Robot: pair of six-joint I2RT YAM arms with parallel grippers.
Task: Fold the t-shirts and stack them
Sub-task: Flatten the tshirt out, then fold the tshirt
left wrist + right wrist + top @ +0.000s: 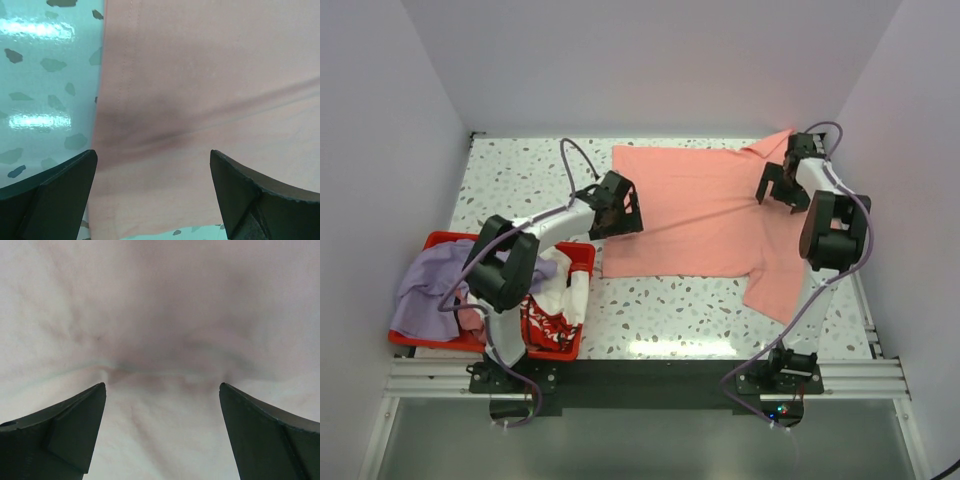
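Left claw and right claw gape above the spread salmon-pink t-shirt.

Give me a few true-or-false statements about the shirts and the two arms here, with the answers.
1. The pink t-shirt lies on the table. True.
2. The left gripper is clamped shut on the pink t-shirt. False: it is open, over the shirt's left edge.
3. The lavender t-shirt hangs over the side of the red crate. True.
4. The right gripper holds the white t-shirt. False: it is open over the pink t-shirt, and the white one sits in the crate.
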